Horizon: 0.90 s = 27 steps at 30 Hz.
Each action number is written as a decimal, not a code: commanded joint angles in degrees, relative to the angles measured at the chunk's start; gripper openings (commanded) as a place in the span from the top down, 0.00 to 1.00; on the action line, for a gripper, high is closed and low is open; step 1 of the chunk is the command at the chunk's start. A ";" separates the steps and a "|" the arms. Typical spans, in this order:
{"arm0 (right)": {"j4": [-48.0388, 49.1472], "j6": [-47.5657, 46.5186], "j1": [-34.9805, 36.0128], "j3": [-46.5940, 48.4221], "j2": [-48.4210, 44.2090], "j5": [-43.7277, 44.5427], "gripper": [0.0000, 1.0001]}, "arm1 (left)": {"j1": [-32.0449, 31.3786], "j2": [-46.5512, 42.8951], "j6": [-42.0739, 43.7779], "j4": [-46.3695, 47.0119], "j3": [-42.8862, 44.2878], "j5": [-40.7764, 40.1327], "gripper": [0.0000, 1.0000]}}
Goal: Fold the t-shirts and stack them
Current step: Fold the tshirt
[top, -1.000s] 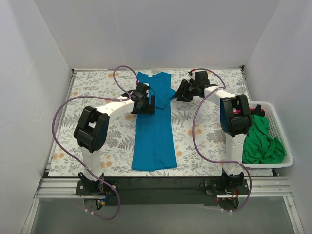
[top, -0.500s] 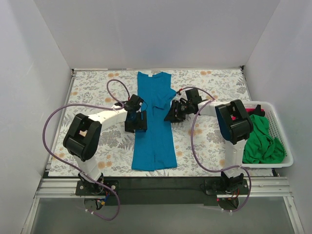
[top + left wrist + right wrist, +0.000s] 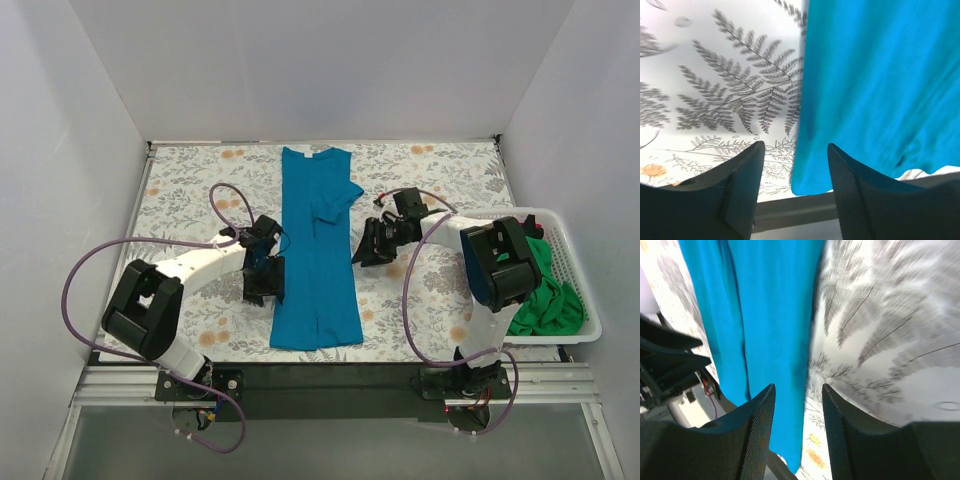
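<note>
The teal t-shirt (image 3: 316, 260) lay as a narrow strip mid table (image 3: 180, 190), long axis near-to-far, collar at the far end. L gripper (image 3: 265, 290) and R gripper (image 3: 364, 254) flanked its edges, fingers apart, holding nothing

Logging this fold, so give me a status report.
Left hand, right hand open, empty, flanking teal shirt. Shirt flat, folded narrow, one sleeve out. Nothing blocking.

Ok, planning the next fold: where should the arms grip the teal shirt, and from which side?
Likely the near hem corners, each from its own long edge: the teal shirt lies as a flat narrow strip, with the left gripper and right gripper open on either side.
</note>
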 commanded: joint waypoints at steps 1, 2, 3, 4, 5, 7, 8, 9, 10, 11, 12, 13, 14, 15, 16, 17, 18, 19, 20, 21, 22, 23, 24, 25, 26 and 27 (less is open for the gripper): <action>-1.17 -1.94 -3.32 7.14 -0.05 0.90 0.51 | -0.24 -3.54 0.15 0.59 4.62 -4.63 0.52; -1.17 -2.03 -3.42 8.63 1.43 0.28 0.52 | -0.15 -2.23 0.15 0.95 6.03 -4.90 0.53; -0.99 -1.94 -3.33 11.17 2.14 -0.68 0.52 | -0.15 -1.44 -0.11 1.73 8.74 -4.81 0.54; -0.82 -1.94 -3.15 12.50 2.85 -1.39 0.54 | -0.24 -0.82 -0.29 2.44 9.81 -4.38 0.54; -0.90 -2.12 -2.89 13.73 4.25 -1.66 0.54 | -0.15 0.23 -0.46 3.40 10.69 -3.76 0.55; -0.73 -2.38 -2.01 16.98 5.66 -1.66 0.57 | -0.24 1.38 -0.55 6.74 12.19 -1.65 0.57; -0.64 -2.21 -1.75 17.86 7.15 -1.66 0.57 | -0.15 2.95 -0.64 7.79 12.54 -1.21 0.58; 0.14 -1.42 -1.14 18.66 7.94 -1.66 0.57 | -0.24 4.01 -0.47 9.54 12.98 -0.77 0.59; 0.67 -0.98 -0.78 19.79 9.34 -1.66 0.57 | -0.15 6.54 -0.38 9.91 13.51 -0.07 0.60; 1.11 -0.54 -0.52 20.41 10.14 -1.57 0.57 | -0.15 7.88 -0.29 10.09 13.86 0.28 0.60; 1.99 0.33 0.18 20.94 10.93 -1.48 0.57 | -0.24 8.93 -0.20 9.92 14.13 0.81 0.61; 2.26 0.60 0.54 21.91 11.72 -1.57 0.58 | -0.24 9.99 -0.03 9.83 14.22 1.68 0.61; 2.35 0.69 0.80 22.35 13.38 -1.48 0.57 | -0.15 11.48 0.06 9.30 14.22 2.13 0.61; 2.26 0.87 1.24 22.62 14.10 -1.31 0.58 | -0.24 12.10 -0.20 8.86 14.13 2.22 0.61; 2.35 0.96 1.42 22.62 14.71 -1.13 0.58 | -0.15 13.06 -0.55 8.08 13.96 2.13 0.61; 2.43 0.87 1.59 22.27 15.50 -1.04 0.58 | -0.24 13.51 -0.64 6.50 13.87 2.30 0.61; 2.43 0.87 1.77 21.66 15.77 -0.96 0.58 | -0.24 13.77 -0.73 5.79 13.61 2.39 0.61; 2.43 0.87 1.94 20.78 15.95 -0.96 0.58 | -0.24 13.95 -0.90 5.26 13.25 2.31 0.61; 2.26 0.87 1.94 18.60 15.78 -1.04 0.58 | -0.15 13.61 -0.99 4.04 12.47 1.78 0.61; 2.35 0.78 2.12 17.44 15.51 -1.65 0.58 | -0.24 13.43 -1.08 3.24 12.11 1.52 0.61; 2.26 0.61 2.12 16.04 15.25 -2.18 0.58 | -0.15 13.16 -1.17 2.45 11.93 0.99 0.62; 2.09 0.09 2.12 14.29 14.38 -2.53 0.58 | -0.15 12.99 -1.08 1.49 11.76 0.55 0.62; 1.65 -0.18 2.12 11.14 13.67 -3.15 0.58 | -0.15 12.90 -0.73 -0.44 11.58 0.90 0.62; 1.21 -0.62 2.12 9.28 12.01 -3.41 0.58 | -0.24 12.29 -0.64 -1.41 11.15 1.68 0.62; -0.19 -1.67 2.12 7.78 11.12 -3.68 0.58 | -0.24 11.76 -0.55 -2.99 10.45 2.82 0.62; -0.98 -2.29 2.12 5.07 10.16 -4.03 0.58 | -0.24 10.97 -0.73 -3.62 8.09 6.49 0.62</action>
